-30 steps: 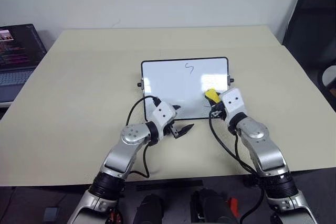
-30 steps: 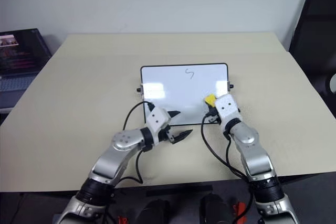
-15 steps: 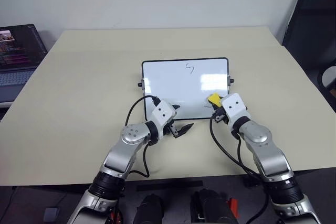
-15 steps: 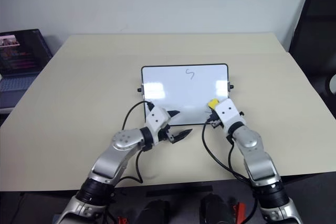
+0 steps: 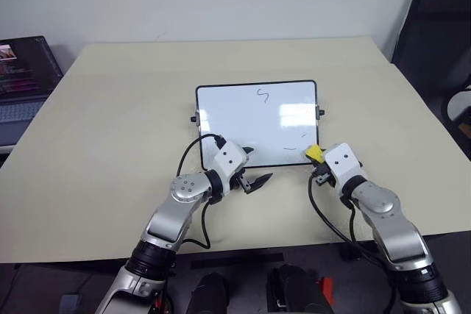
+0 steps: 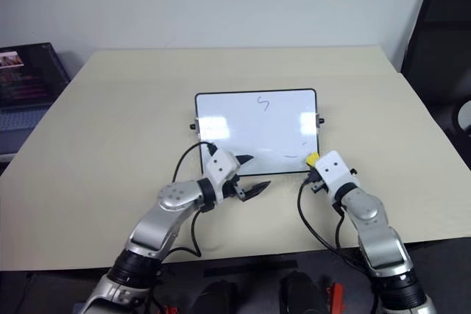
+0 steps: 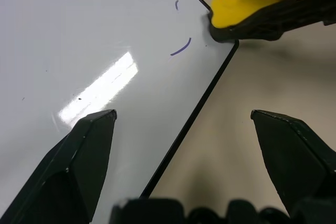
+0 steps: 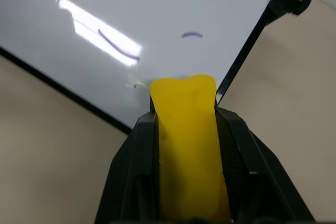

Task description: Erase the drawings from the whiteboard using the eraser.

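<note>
The whiteboard (image 5: pixel 235 119) lies flat mid-table. On it are the drawings: a small black squiggle (image 5: pixel 263 95) near the far edge and two faint strokes (image 5: pixel 289 148) (image 5: pixel 305 136) near the near right corner. My right gripper (image 5: pixel 319 160) is shut on the yellow eraser (image 5: pixel 314 152), whose tip sits at that near right corner. The right wrist view shows the eraser (image 8: pixel 188 129) between the fingers, pointing at the two strokes (image 8: pixel 119 45). My left gripper (image 5: pixel 254 165) is open and hovers over the board's near edge, nothing between its fingers (image 7: pixel 79 156).
The beige table (image 5: pixel 110 130) stretches wide around the board. A laptop (image 5: pixel 22 79) stands off the table's left side. A dark chair (image 5: pixel 434 34) stands at the far right. The table's near edge runs just behind both forearms.
My right gripper has carried the eraser rightward and nearer, from over the board's lower right area to its near right corner, uncovering two faint strokes. The left arm has kept still.
</note>
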